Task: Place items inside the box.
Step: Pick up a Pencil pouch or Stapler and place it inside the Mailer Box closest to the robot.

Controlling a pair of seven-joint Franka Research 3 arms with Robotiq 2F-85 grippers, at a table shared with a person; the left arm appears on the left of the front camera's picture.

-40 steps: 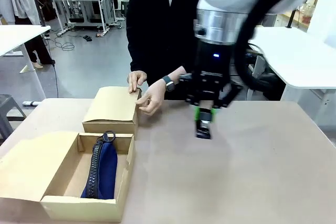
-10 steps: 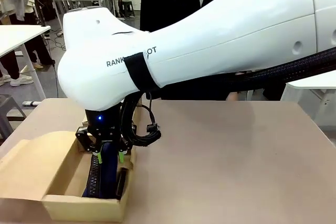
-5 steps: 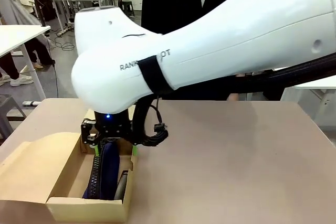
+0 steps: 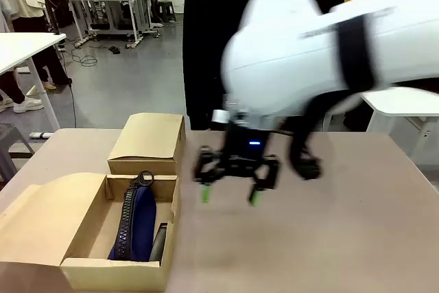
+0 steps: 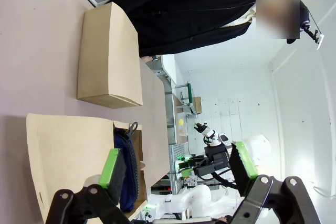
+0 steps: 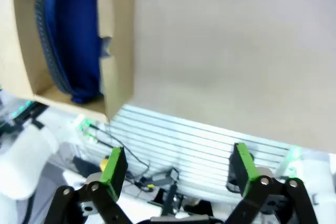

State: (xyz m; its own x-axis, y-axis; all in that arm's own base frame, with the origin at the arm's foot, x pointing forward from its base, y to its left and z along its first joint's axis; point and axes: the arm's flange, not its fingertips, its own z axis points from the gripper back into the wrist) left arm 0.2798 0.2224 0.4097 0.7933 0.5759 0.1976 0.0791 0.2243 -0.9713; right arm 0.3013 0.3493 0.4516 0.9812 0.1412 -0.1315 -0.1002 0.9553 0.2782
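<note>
Tabletop point(image 4: 329, 238) bears an open brown box point(image 4: 113, 274) holding a blue pouch point(image 4: 140, 224).

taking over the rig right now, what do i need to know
Right gripper: fingers open, empty, above the table to the right of the box.
Left gripper: fingers open, empty.
Long brown cardboard box, flap lid open, holds the dark blue zip pouch with a slim black item beside it.
Done: those two are in.
Left: any further items; lid not yet shut.
</note>
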